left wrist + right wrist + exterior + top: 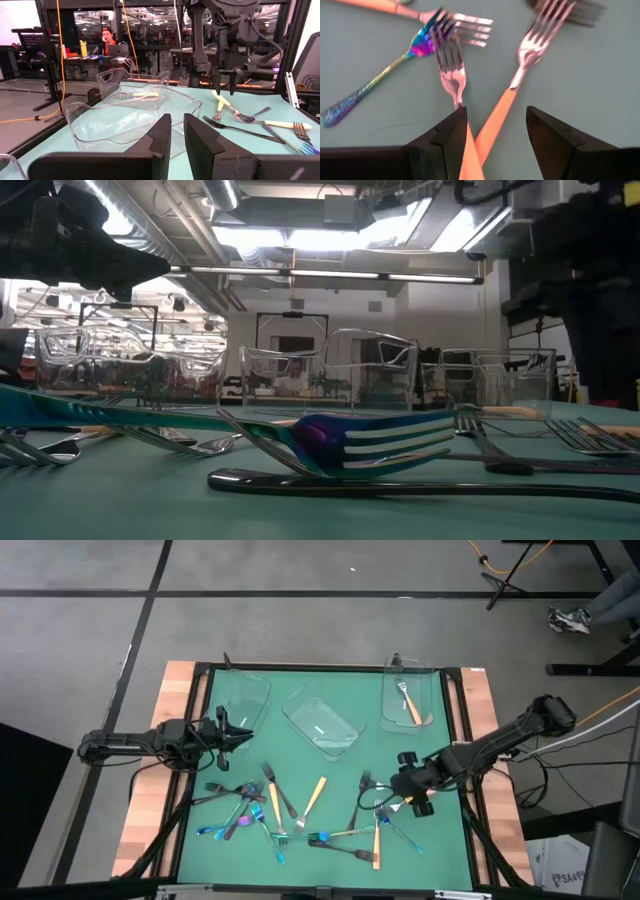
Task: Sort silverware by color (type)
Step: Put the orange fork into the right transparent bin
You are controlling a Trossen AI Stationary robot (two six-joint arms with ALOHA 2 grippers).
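Note:
Silverware lies scattered on the green mat: dark, iridescent blue-purple and orange-handled forks in a left heap (245, 812) and a right heap (368, 825). One orange-handled fork (408, 705) lies in the far right clear tray (432, 690). My right gripper (408, 792) is open, low over the right heap. In the right wrist view its fingers stand on either side of an orange-handled fork's handle (496, 120) without plainly touching it. A second fork (451, 80) runs under one finger (451, 136). My left gripper (177, 137) waits near the left tray (245, 700), its fingers a narrow gap apart.
The three clear trays stand along the far side of the mat, the middle one (322, 725) skewed. An iridescent fork (370, 442) and a dark utensil (400, 485) lie close to the near edge. A person sits at a desk (106, 40) beyond the table.

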